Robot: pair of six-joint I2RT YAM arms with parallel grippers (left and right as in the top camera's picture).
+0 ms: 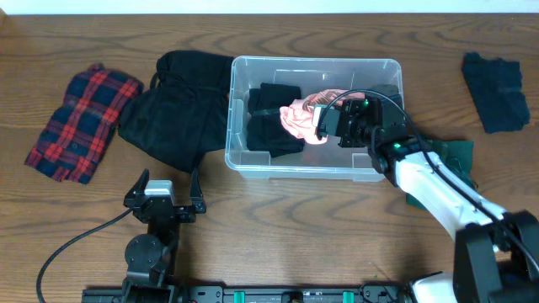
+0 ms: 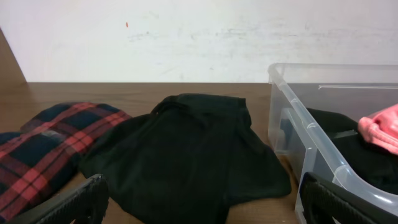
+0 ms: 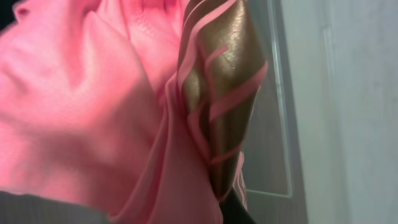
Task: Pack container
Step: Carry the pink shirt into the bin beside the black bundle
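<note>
The container is a clear plastic bin in the middle of the table; it also shows in the left wrist view. Inside lie folded black clothes and a pink garment. My right gripper is inside the bin, shut on the pink garment, which fills the right wrist view with a gold-striped part and hides the fingers. My left gripper is open and empty near the front edge, left of the bin; its fingers frame the left wrist view.
A black garment lies against the bin's left side, also in the left wrist view. A red plaid shirt lies far left. A dark navy garment lies far right. A green cloth lies under the right arm.
</note>
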